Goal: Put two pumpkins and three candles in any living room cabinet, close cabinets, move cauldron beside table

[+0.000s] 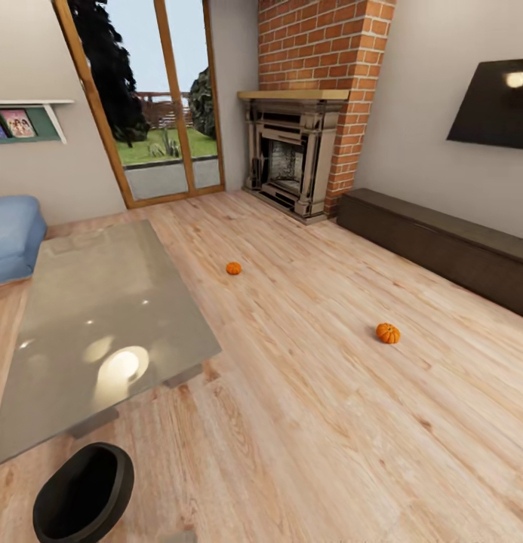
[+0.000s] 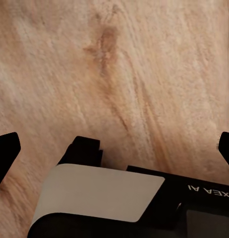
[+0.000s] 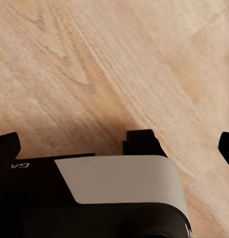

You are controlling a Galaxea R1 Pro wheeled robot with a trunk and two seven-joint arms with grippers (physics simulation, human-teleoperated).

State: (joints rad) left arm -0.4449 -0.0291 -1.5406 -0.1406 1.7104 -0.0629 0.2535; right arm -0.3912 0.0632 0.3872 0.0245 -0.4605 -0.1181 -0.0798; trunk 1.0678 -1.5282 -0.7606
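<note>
Two orange ribbed pumpkins lie on the light plank floor in the head view: one [image 1: 233, 268] near the far corner of the glass-topped table [image 1: 103, 317], the other [image 1: 388, 332] closer to the long low dark brown cabinet [image 1: 442, 245] along the right wall. The cabinet's fronts look shut. A black cauldron [image 1: 84, 494] stands on the floor beside the table's near end. The candles are out of view. My left gripper [image 2: 114, 148] and right gripper [image 3: 117, 148] both hang open above bare floor, fingertips wide apart and nothing between them.
A red brick fireplace [image 1: 291, 151] fills the far corner, with glass patio doors [image 1: 155, 98] to its left. A blue sofa [image 1: 12, 234] sits at the left edge and a black TV [image 1: 495, 102] hangs above the cabinet. Open wood floor runs between table and cabinet.
</note>
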